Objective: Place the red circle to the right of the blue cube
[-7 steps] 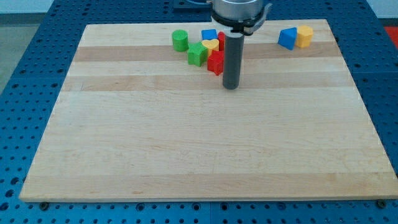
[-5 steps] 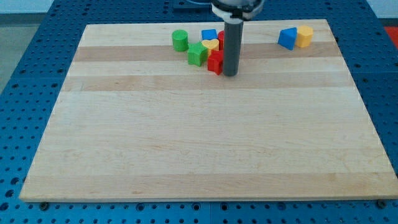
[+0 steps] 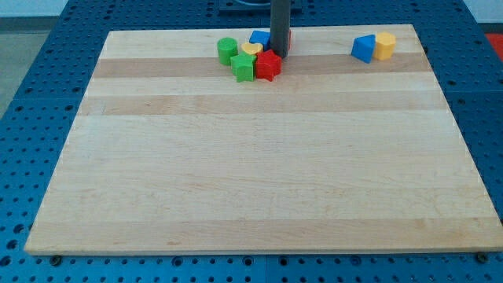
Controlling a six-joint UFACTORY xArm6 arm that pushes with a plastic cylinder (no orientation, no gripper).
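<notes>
Right beside the blue cube [image 3: 258,38], my tip [image 3: 279,53], no gripper in view, could shove the half-hidden red circle [image 3: 288,39] away.

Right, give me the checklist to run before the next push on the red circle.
1. My tip located: ok. It is inside the cluster, just above the red block.
2. Red circle in clear sight: not ok. Only a red sliver shows at the rod's right edge.
3. Blue cube located: ok. It is at the cluster's top, left of the rod.
4. Placement done: cannot tell. The sliver is right of the blue cube, but mostly hidden.
5. Neighbours out of the way: not ok. The yellow block and green block crowd in at the view's left.
</notes>
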